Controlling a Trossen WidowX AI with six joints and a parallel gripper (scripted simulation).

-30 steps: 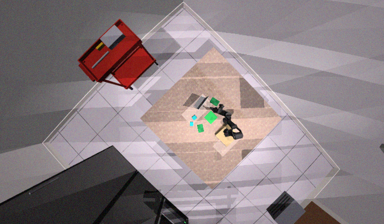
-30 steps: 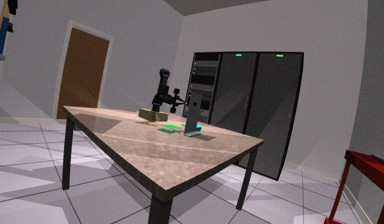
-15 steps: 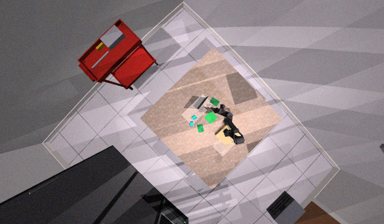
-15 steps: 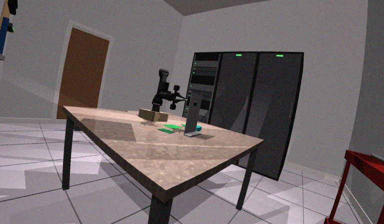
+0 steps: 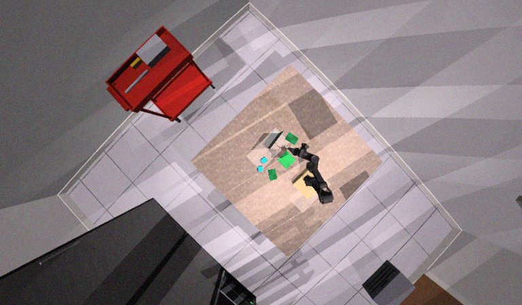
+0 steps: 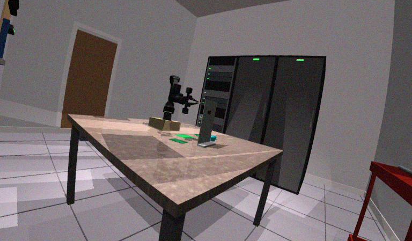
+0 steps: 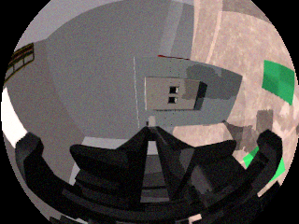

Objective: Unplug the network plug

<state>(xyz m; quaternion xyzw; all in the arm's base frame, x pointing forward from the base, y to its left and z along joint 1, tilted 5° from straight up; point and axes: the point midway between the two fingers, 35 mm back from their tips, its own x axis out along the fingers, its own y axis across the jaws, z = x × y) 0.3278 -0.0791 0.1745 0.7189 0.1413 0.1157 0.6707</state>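
Note:
My gripper (image 5: pixel 287 148) (image 6: pixel 198 102) (image 7: pixel 151 130) is shut on the small pale plug (image 7: pixel 151 121), which sticks out beyond the fingertips. It holds the plug high above the table (image 5: pixel 230 148) (image 6: pixel 145 168), in front of the upright grey panel (image 5: pixel 274 139) (image 6: pixel 205 126) (image 7: pixel 217 91). In the wrist view two dark socket openings show in the panel's raised box (image 7: pixel 156 91), and the plug is in neither. The bright green marked square (image 5: pixel 286 159) (image 6: pixel 184 136) (image 7: pixel 250 158) lies flat on the table, below and beside the gripper. The plug's tab is too small to make out.
Dark green patches (image 5: pixel 291 138) (image 5: pixel 272 174) (image 6: pixel 178 140) (image 7: pixel 278 81) lie on either side of the bright one. Two small cyan objects (image 5: pixel 263 159) (image 5: pixel 259 168) lie near the panel. The arm stands on a yellowish block (image 5: pixel 305 186) (image 6: pixel 170 125).

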